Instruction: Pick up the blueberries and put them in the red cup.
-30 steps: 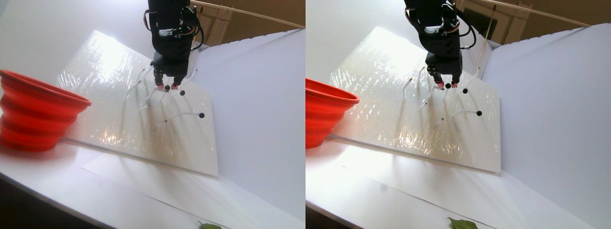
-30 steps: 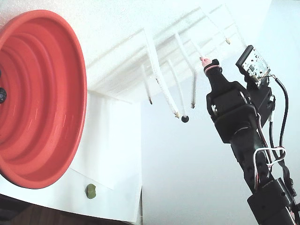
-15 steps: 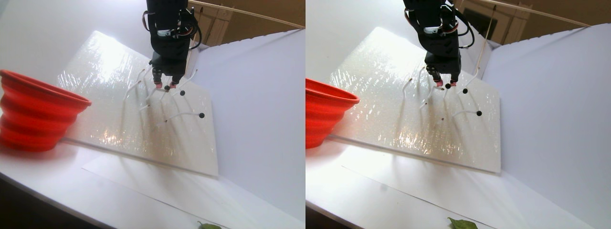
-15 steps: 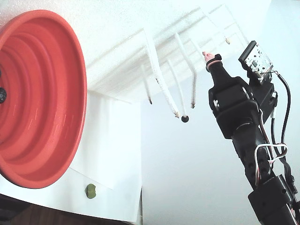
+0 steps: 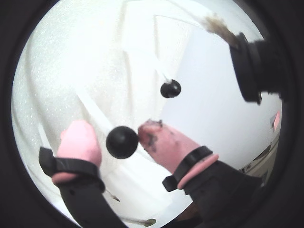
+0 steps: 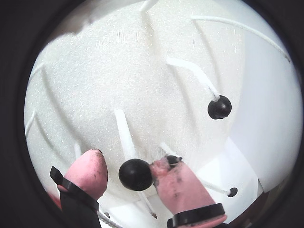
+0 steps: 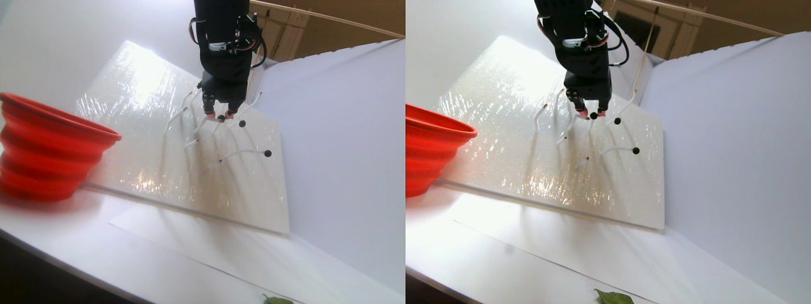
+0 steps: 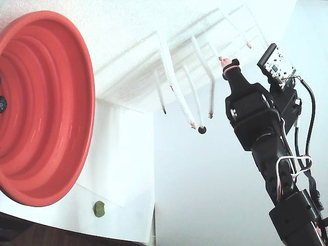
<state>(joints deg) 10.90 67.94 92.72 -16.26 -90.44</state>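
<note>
1. Jaws [image 5: 118, 140] half closed around one of the blueberries [image 5: 122, 142]: right pink fingertip [image 5: 156, 137] touching the berry, left pink pad [image 5: 80, 138] just beside it with a thin gap; same in the other wrist view, berry [image 6: 135, 174] against the right tip.
2. Not yet a full clamp; cannot tell whether the berry is free of its white stalk.
3. Compared with a second ago in the stereo pair view: jaws [image 7: 219, 116] at almost the same height on the white textured board [image 7: 253, 196] and drawn closer around the berry, arm leaning a little more toward the board's far edge.
4. In the fixed view, pink tip [image 8: 224, 61] higher and nearer the board than a second ago; arm body shifted up with it.
5. Second berry [image 5: 170, 89] on a stalk end beyond the jaws, apart from them; third berry [image 7: 267, 153] lower, toward the board's right edge. Both unmoved.
6. Lone berry [image 8: 202, 130] hanging at a stalk tip in the fixed view, unchanged.
7. Red cup [image 7: 44, 149] at the left edge of the table [image 7: 95, 234], well apart from the jaws, in the same spot as before; dark balls at its left inner wall [image 8: 2, 103] in the fixed view.
8. Small green lump [image 8: 99, 208] near the table's front edge, unmoved.
</note>
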